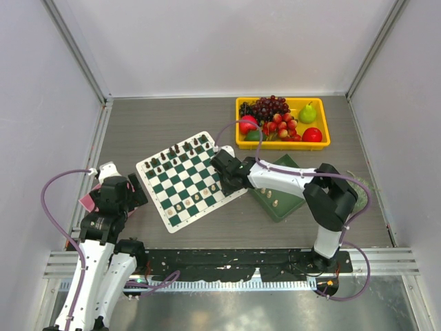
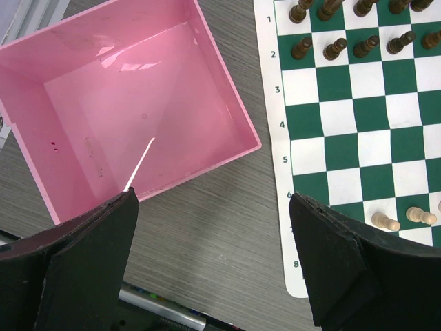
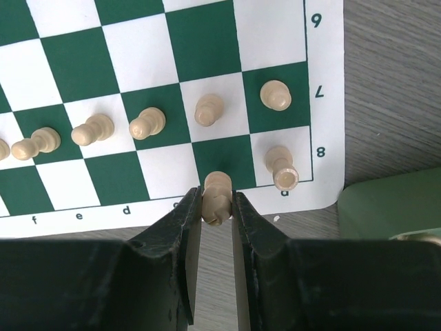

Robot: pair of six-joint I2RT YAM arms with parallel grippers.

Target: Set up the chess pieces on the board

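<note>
Right jaws, bottom centre, were clamped on a cream piece (image 3: 216, 200) at the lower edge of the board (image 3: 327, 124); we saw left jaws spread wide, empty.

Partly swallowed between fingers (image 3: 187, 221) of right pincer (image 3: 217, 196): gripped cream piece (image 3: 217, 185), sides covered; cut by top and left edges there: board (image 3: 138, 55); clipped at lower right corner: green tray (image 3: 393, 207); in left wrist view, pink box (image 2: 138, 117) cut at left, back-row dark pieces (image 2: 301, 12) cropped by top edge; from above, cream pieces (image 1: 272, 198) on tray too small to identify.
</note>
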